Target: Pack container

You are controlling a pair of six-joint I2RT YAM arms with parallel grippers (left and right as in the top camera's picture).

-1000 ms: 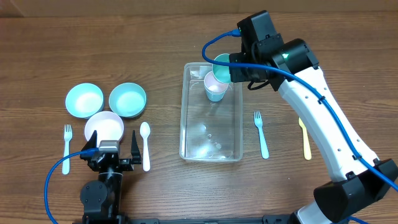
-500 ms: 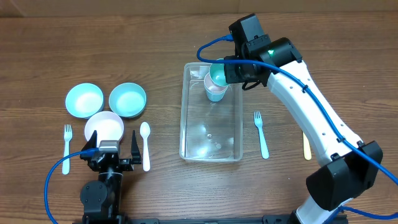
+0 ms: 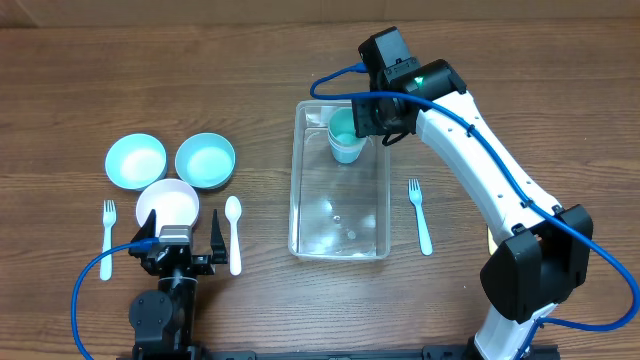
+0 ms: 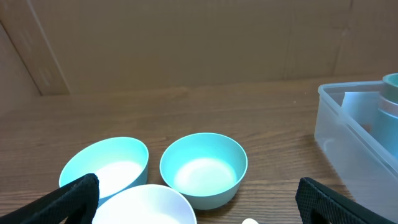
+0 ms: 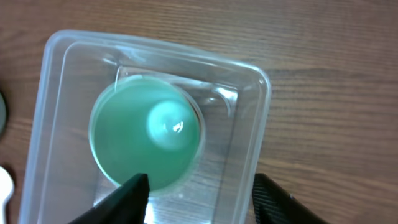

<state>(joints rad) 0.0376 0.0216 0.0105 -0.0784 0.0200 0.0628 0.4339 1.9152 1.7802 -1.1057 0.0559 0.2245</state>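
The clear container (image 3: 340, 215) is seen mid-frame on the table (image 3: 500, 60), a green cup (image 3: 344, 130) stood in its upper end. The right hand (image 5: 202, 196) is held over the cup, parted, nothing gripped; the left hand (image 3: 183, 240), lower left, is spread wide, empty.

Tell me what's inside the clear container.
A green cup stands at the far end of the container, nested in a paler cup. The rest of the floor shows bare. The paler cup's inside is covered by the green one.
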